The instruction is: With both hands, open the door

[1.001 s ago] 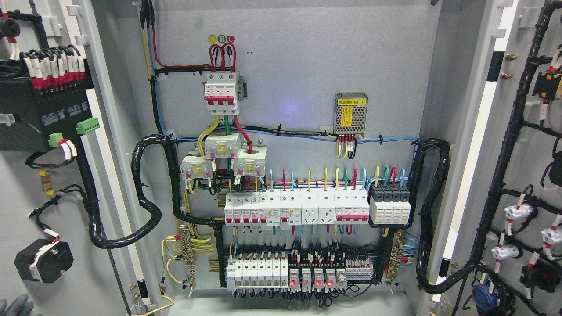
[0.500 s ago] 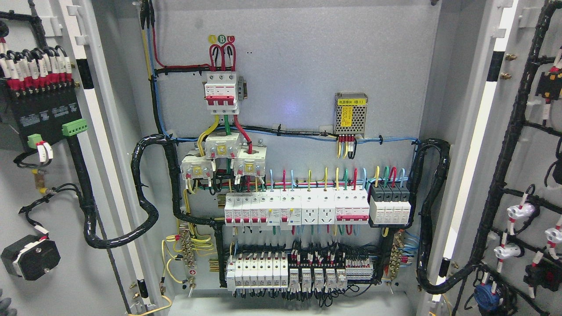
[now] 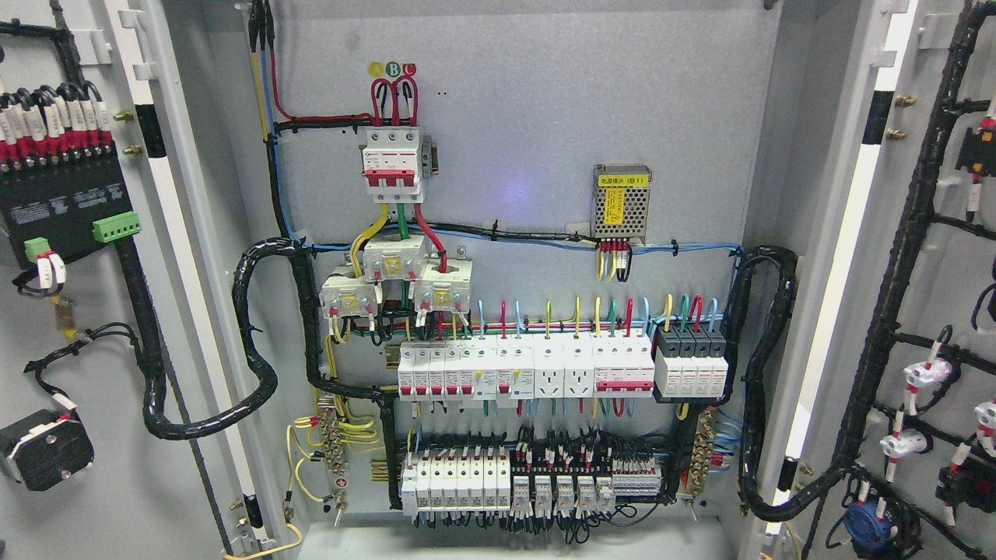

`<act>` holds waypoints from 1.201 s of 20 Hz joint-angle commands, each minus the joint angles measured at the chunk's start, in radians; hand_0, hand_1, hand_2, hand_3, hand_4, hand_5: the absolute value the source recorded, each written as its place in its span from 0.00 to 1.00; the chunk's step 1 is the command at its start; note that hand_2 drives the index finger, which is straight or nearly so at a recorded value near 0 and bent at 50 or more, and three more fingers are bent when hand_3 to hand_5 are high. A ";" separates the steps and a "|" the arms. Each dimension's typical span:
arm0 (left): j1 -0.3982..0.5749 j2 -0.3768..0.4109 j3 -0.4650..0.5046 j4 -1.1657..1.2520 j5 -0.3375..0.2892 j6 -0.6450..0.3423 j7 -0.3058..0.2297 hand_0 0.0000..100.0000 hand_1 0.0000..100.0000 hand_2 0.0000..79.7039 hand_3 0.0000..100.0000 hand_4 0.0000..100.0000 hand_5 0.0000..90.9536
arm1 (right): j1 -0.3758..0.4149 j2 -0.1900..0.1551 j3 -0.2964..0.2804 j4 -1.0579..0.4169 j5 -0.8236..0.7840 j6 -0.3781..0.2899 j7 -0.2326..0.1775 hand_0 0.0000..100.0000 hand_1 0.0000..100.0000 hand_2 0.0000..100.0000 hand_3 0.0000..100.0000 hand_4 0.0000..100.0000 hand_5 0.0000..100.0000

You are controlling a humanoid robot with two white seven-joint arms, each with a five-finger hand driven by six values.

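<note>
Swung wider since a second ago: left door (image 3: 93, 498), with its black terminal module (image 3: 62, 206) and round black component (image 3: 43, 451) carried further toward the left edge. Gone from the lower-left corner too: the grey gloved hand seen there earlier. Dark now as well, the red lamps on the lower relays (image 3: 554, 491).

Head view only. Neither hand in frame, so cannot tell whether spread, pressed together or gripping anything; no hand to place things against either. Both doors standing open, inner faces turned toward the camera: left door filling the left side, right door (image 3: 945, 288) filling the right side, hung with a black cable loom (image 3: 895, 257) and white connectors. Between them, fully exposed, the grey back panel (image 3: 529, 117) of the cabinet. Mounted on it: a red-and-white main breaker (image 3: 393, 167) up top, a perforated power supply (image 3: 620, 201) to its right, a row of white breakers and sockets (image 3: 521, 373) across the middle, a second row of breakers (image 3: 459, 478) just beside the relays below. Thick black conduit (image 3: 257, 334) looping from the left door into the cabinet.
</note>
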 commanded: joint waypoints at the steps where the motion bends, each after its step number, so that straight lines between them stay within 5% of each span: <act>1: -0.016 0.026 0.043 0.061 0.028 0.010 0.000 0.00 0.00 0.00 0.00 0.00 0.00 | -0.001 0.012 -0.017 0.013 -0.001 0.000 -0.001 0.19 0.00 0.00 0.00 0.00 0.00; 8: -0.024 0.046 0.043 0.081 0.048 0.010 0.000 0.00 0.00 0.00 0.00 0.00 0.00 | -0.001 -0.001 0.005 0.004 0.001 0.000 -0.001 0.19 0.00 0.00 0.00 0.00 0.00; 24: -0.058 0.066 0.039 0.132 0.067 0.023 0.000 0.00 0.00 0.00 0.00 0.00 0.00 | 0.008 -0.095 0.063 -0.050 0.002 -0.045 -0.001 0.19 0.00 0.00 0.00 0.00 0.00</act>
